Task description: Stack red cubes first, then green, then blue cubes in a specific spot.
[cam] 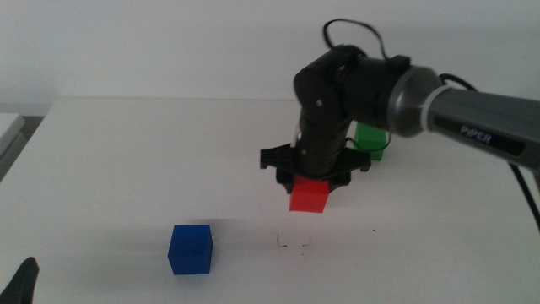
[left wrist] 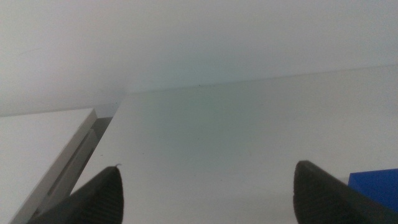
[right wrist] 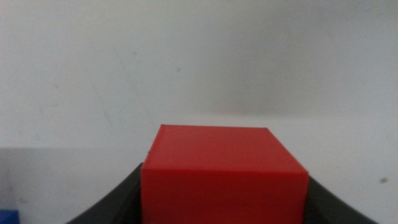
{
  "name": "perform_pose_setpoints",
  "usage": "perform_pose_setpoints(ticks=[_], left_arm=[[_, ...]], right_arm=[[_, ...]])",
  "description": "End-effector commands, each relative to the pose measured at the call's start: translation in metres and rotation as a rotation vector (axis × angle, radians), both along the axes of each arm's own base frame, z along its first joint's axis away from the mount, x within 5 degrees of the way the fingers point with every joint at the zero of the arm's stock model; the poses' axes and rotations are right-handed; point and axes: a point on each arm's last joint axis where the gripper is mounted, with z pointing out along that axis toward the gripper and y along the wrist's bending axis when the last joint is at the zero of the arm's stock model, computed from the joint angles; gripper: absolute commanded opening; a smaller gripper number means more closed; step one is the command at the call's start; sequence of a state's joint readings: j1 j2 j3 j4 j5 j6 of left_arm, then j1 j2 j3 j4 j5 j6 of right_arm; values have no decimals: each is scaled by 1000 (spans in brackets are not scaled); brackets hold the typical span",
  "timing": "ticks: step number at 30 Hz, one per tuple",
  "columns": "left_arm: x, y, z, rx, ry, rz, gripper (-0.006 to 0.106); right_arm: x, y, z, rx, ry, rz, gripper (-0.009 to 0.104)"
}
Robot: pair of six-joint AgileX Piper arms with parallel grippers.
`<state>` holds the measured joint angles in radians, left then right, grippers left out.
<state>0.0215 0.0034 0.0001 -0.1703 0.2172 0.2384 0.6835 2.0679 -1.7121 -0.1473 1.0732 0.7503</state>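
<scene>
Right pincer (cam: 310, 187) clamped on red cube (cam: 309, 196) above mid-desk (cam: 126, 169), near scribble marks (cam: 291, 245); green cube (cam: 371, 140) behind; blue cube (cam: 190, 249) toward front edge; left pincer (left wrist: 205, 193) spread wide at front-left corner

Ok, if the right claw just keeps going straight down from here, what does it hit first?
Most likely bare table. The right claw, shut on the red cube, points down behind the scribble marks; depth is unclear. Left claw waits, open.
</scene>
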Motion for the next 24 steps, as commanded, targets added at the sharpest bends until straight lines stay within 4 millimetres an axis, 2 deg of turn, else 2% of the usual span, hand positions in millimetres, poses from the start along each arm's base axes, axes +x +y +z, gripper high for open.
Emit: perform_pose_setpoints(ticks=[1,6,11,24], left_arm=[[0,0,2,-3,-18,1,94],[0,0,2,-3,-18,1,94],[0,0,2,-3,-18,1,94],[0,0,2,-3,-18,1,94]], right_arm=[[-4,10,-1,-1,-22,-1,4],[-11,24,-17,-10,2,-1,4],[-14,30,-34,-35,31,0,7],[-14,28,-44,-84,67,-23,8]])
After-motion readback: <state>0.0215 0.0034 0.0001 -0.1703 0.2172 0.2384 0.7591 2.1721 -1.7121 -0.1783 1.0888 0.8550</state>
